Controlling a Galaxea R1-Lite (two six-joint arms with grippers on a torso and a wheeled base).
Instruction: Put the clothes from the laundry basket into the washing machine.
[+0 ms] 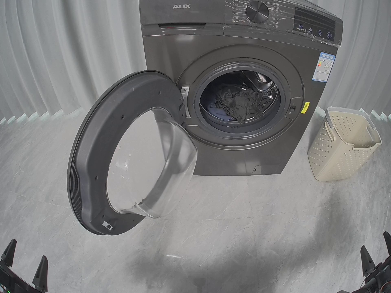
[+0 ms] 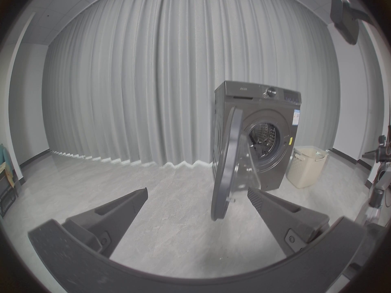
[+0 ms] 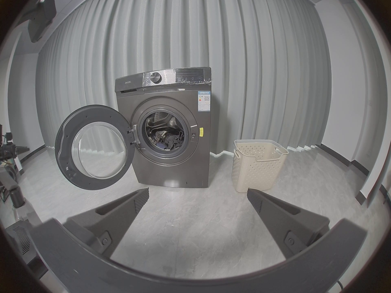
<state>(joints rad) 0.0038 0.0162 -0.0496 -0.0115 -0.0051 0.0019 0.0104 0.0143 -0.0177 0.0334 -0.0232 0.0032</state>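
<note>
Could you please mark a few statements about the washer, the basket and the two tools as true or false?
1. The washing machine has its door standing open. True.
2. Dark clothes lie inside the drum. True.
3. The laundry basket stands on the robot's left of the machine. False: it stands on the floor at the machine's right, apart from it.
4. The left tool grips a garment. False: it is open and holds nothing.
5. The right tool is open. True.
</note>
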